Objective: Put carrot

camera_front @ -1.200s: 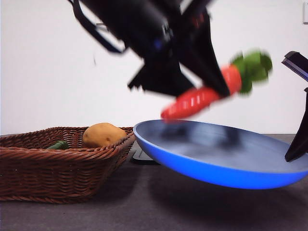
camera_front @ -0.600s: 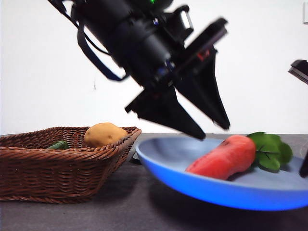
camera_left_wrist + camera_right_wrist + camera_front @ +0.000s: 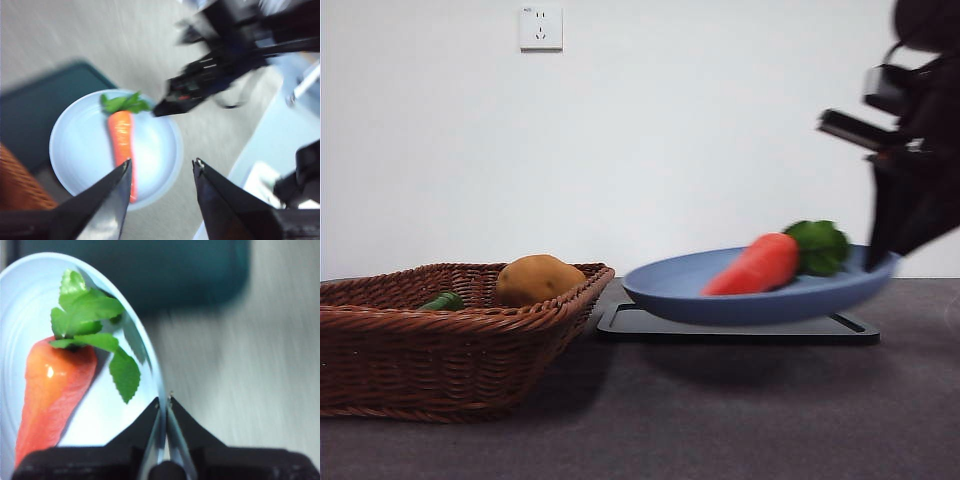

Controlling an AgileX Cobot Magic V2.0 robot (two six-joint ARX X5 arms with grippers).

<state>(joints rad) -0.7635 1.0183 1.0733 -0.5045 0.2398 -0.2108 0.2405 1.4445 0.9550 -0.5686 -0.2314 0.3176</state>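
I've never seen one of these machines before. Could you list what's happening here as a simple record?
carrot: lying in the blue plate
blue plate: held by its rim above the black tray
right gripper: shut on the plate's rim
left gripper: open, empty, above the plate
basket: holds a potato and a green vegetable

Right claw (image 3: pixel 885 262) blurred — small green vegetable (image 3: pixel 442 301) half-hidden behind basket rim (image 3: pixel 450 318).
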